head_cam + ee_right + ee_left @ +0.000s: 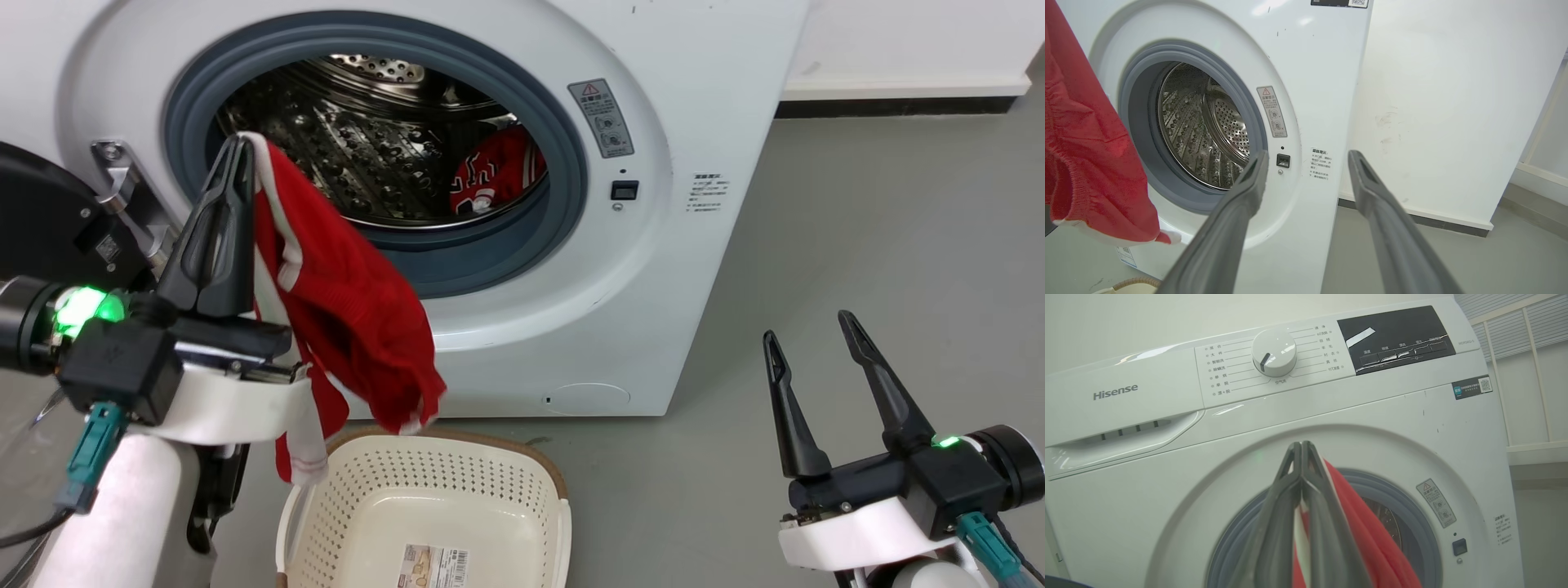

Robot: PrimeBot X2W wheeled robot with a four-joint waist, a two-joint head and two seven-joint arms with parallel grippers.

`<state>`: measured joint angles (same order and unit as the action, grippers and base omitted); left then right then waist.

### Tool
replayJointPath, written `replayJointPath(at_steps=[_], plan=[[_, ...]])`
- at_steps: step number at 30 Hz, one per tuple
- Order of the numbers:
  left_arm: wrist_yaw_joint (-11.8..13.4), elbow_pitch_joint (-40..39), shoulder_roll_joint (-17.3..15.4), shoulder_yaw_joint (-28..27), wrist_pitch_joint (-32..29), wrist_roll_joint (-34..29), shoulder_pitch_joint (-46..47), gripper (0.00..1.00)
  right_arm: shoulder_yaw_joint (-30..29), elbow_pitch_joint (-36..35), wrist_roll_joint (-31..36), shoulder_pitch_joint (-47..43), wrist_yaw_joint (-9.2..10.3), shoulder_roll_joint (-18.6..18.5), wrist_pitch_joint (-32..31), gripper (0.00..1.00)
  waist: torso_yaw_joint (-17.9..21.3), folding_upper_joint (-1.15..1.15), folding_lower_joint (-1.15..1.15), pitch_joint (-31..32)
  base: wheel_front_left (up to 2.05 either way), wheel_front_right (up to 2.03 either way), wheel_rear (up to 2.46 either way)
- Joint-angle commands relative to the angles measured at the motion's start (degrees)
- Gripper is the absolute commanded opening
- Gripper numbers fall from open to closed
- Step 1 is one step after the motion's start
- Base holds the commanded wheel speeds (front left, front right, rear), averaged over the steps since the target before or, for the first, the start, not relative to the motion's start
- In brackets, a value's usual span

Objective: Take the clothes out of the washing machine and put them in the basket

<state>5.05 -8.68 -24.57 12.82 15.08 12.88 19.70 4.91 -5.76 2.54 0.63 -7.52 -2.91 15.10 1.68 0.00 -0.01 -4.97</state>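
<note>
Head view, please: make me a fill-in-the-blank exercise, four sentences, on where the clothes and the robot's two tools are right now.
1. The left tool is shut on a garment whose main colour is ___.
2. The right tool holds nothing, its fingers ___.
3. The jersey lies in the steel ___ of the washing machine.
4. The basket stands on the floor in ___ of the washing machine.

Missing words: red; open; drum; front.
</note>
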Motion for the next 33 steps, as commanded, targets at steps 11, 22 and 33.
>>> replayJointPath(at_steps=[11, 22, 33], plan=[[-1.5, 5.1, 0.4, 0.1, -1.1, 3.6, -9.5, 0.0, -0.6, -0.5, 1.6, 0.5, 0.06, 0.1, 0.1, 1.0, -2.8, 0.0, 0.01, -3.9, 0.0, 0.0, 0.0], [-5.3, 27.0, 4.9, 4.9, -1.9, 6.0, -6.7, 0.0, -0.9, -2.0, 4.7, 4.5, 0.06, 0.0, 0.1, 1.0, -3.5, 0.0, 0.01, -14.3, 0.0, 0.0, 0.0], [-9.2, 52.1, 9.9, 8.1, 0.1, 4.0, 6.9, 0.0, -2.0, -5.1, 6.5, 8.4, 0.06, 0.1, 0.1, 1.0, -1.5, 0.0, 0.01, -27.4, 0.0, 0.0, 0.0]])
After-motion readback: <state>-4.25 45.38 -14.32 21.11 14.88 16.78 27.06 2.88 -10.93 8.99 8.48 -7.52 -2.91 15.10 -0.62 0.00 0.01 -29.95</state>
